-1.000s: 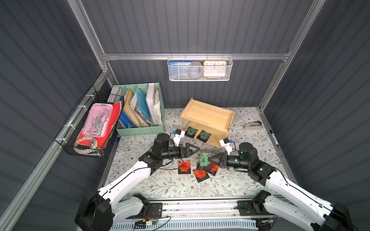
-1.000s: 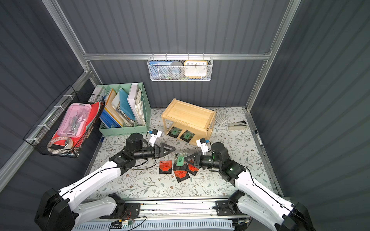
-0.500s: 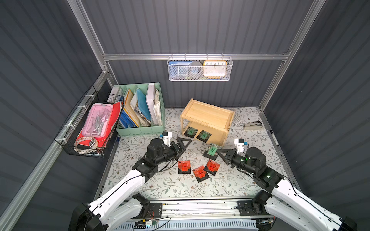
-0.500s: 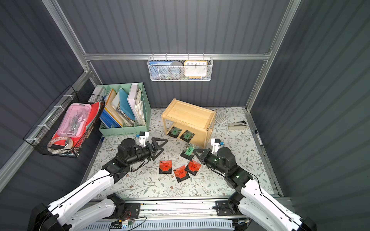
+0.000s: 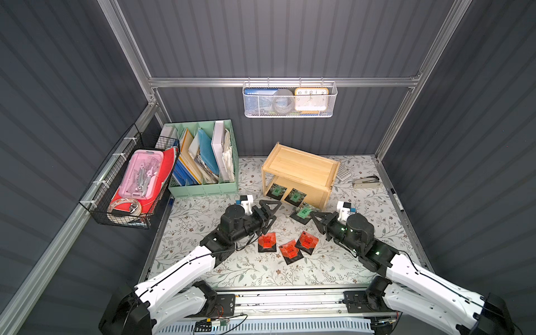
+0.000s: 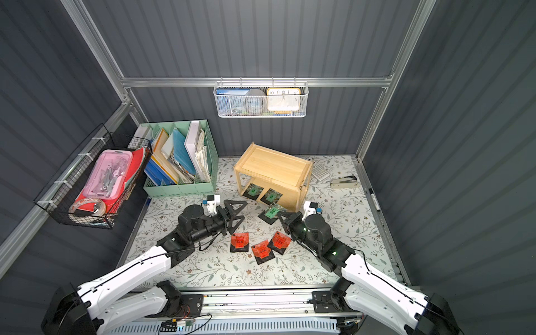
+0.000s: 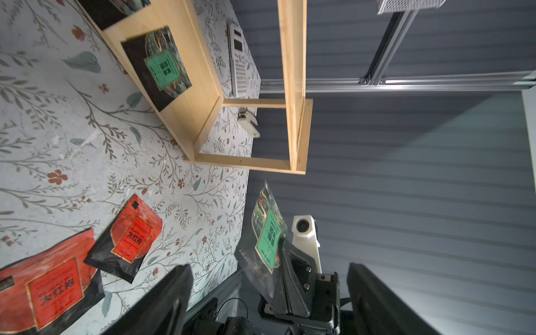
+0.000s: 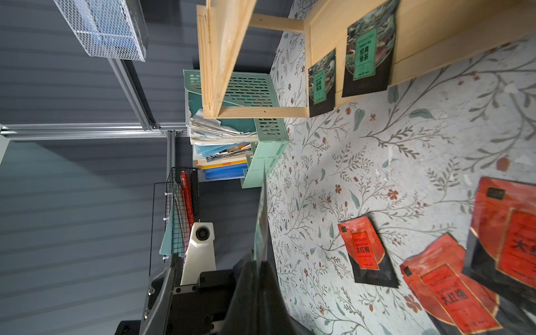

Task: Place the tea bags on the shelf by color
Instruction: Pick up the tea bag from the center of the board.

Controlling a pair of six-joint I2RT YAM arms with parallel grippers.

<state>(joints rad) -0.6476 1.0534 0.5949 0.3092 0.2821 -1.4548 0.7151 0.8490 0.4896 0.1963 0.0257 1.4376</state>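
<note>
Sorting looked about half done. Two green-label tea bags point(image 5: 277, 191) lay side by side at the front of the lower tier of the wooden shelf point(image 5: 300, 166), both poking a little past its front edge. The top tier showed only bare wood.

A third green-label tea bag point(image 5: 303, 213) was pinched by one edge in the right end effector point(image 5: 312, 214), whose jaws were closed tight on the foil. It was carried above the bench point(image 5: 203, 214), just in front of the shelf's right front corner. In the right wrist view that bag point(image 8: 261, 220) showed edge-on, standing straight out from the closed tips.

Three red-label tea bags point(image 5: 290, 251) lay in a loose cluster on the bench between the two arms, apart from the shelf, two of them overlapping. The left end effector point(image 5: 275, 211) was held high above the bench, pointing toward the green bag in the right one, spread wide with nothing between its fingers.

To my eye the step in hand was delivering the last green bag to the lower tier. The next move seemed to call for handing it over to the left end effector. It would then need bringing in through the open front, low enough to clear the upper board, and laying flat on the free wood to the right of the pair before the jaws let go. The foil looked thin and limp, so a low release would help keep it from sliding off the front. The reds would presumably go on the top tier afterwards, and the left end effector looked well placed to take the held green bag first.
</note>
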